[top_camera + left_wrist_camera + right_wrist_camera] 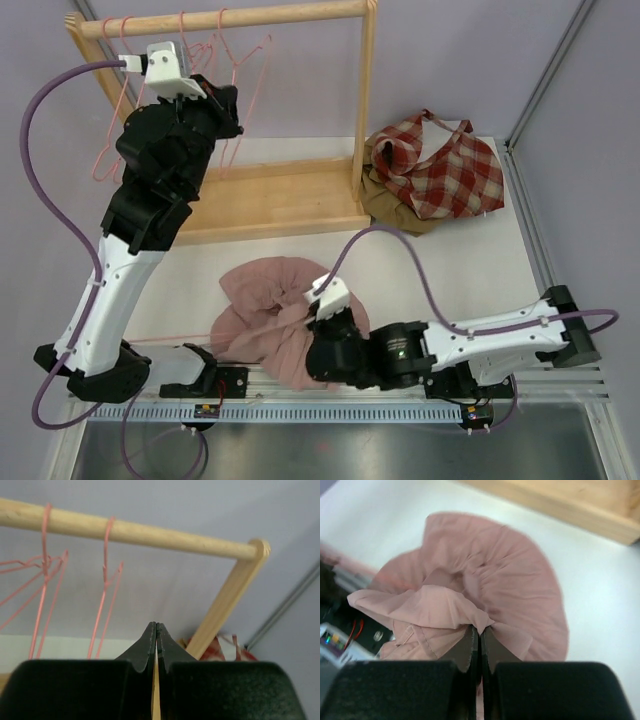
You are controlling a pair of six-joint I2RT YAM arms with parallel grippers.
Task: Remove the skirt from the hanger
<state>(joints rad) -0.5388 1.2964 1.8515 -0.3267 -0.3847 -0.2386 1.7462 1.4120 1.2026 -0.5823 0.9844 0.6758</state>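
One pink skirt lies bunched in a ruffled heap on the white table, close to the near edge and between the two arm bases. The right gripper has its fingers pressed together on a fold of that fabric at the side of the heap nearest the arm, and the cloth drapes over the fingertips in the right wrist view. A thin pink line runs out from the skirt's left side toward the left arm's base; it looks like a wire hanger.

The left gripper is raised well away from the skirt, up by the wooden rack's top rail. Its jaws are closed against each other with nothing between them. Several pink wire hangers hang bare from that rail, just beside the gripper. The rack's flat wooden base sits toward the far left of the table.

At the far right corner, beside the rack's upright post, a red plaid garment is piled on a brown cloth.
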